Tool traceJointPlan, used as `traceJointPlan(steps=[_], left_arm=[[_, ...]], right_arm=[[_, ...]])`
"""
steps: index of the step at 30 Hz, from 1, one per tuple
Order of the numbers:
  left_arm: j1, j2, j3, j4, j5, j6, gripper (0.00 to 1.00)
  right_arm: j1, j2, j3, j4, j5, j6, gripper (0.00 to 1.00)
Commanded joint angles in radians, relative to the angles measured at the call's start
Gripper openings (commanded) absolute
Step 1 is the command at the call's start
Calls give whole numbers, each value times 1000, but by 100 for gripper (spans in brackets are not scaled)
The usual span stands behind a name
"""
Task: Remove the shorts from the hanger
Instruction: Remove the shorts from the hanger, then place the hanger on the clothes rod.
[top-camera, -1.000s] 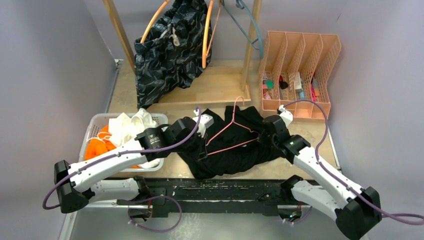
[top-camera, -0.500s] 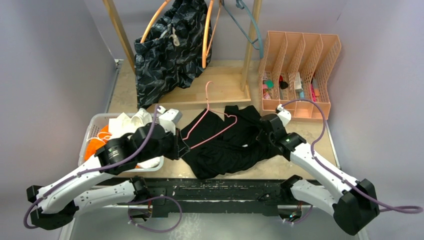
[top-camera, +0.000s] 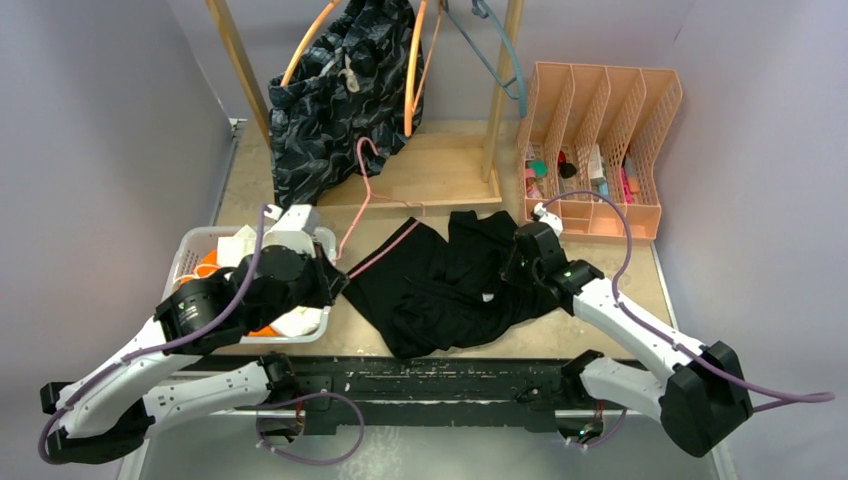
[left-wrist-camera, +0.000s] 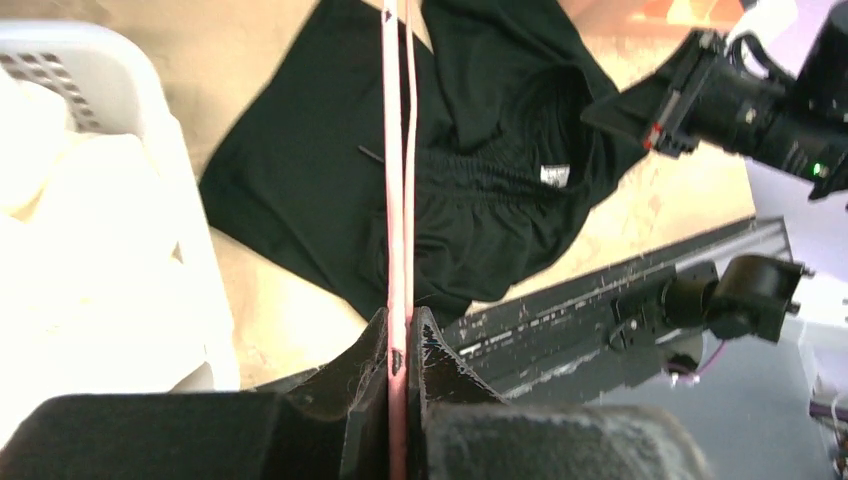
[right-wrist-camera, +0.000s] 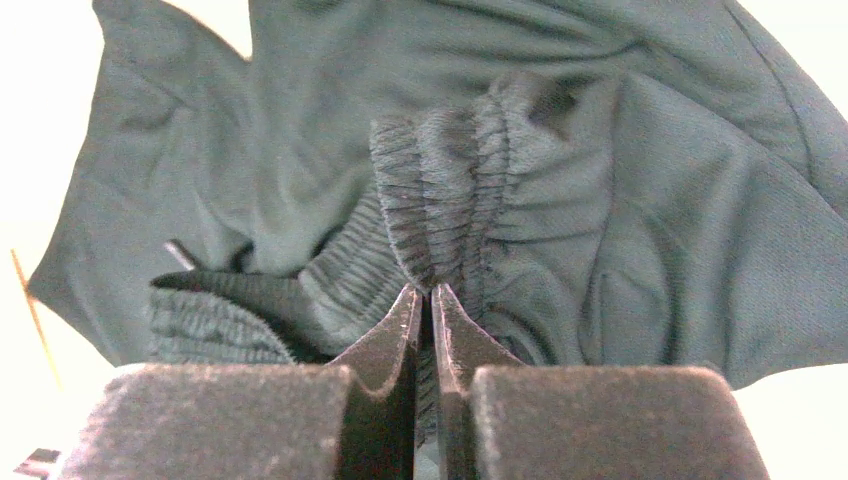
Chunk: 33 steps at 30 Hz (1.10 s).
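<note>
The black shorts (top-camera: 440, 290) lie crumpled on the table, free of any rack. My left gripper (top-camera: 338, 268) is shut on the lower end of a thin pink hanger (top-camera: 365, 190), which slants up and away over the shorts' left edge. In the left wrist view the hanger (left-wrist-camera: 396, 150) runs straight out from the gripper (left-wrist-camera: 398, 330) across the black shorts (left-wrist-camera: 500, 200). My right gripper (top-camera: 508, 268) is shut on their gathered elastic waistband (right-wrist-camera: 440, 200), fingertips (right-wrist-camera: 425, 295) pinching a fold. Camo shorts (top-camera: 340, 100) hang on an orange hanger (top-camera: 412, 70) at the back.
A white basket (top-camera: 190, 245) at the left holds white shorts (top-camera: 265, 245) and orange shorts (top-camera: 190, 295). A wooden rack (top-camera: 500, 90) with a teal hanger (top-camera: 495, 50) stands at the back. A peach divider tray (top-camera: 600, 130) sits at the back right.
My left arm has drawn back to the left with the pink hanger, sliding it off the black shorts toward the basket. The right gripper has stayed pinched on the waistband.
</note>
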Motion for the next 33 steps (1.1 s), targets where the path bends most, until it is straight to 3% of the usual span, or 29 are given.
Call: traceJointPlan(steps=[1,3,6,9,15,19,33], left_arm=[[2,18,73,-9,-151,-14,0],[2,30,68,40,-171,6,0],[2,66,76,103,-205,47,0],[2,105,101,146,-236,77,0],[2,158,127,229,-241,155,0],[1,195,153,227,-274,184,0],[3,255,235,240,-384,278,0]], right_arm=[[0,-59,7,132,-132,-104,10],[0,-70,-1,172,-206,-127,14],[0,-72,-4,235,-303,-182,35],[1,-65,36,196,-275,-213,47],[1,-116,56,122,-185,-172,54],[1,-146,70,82,-115,-158,66],[0,-208,49,74,-109,-126,88]])
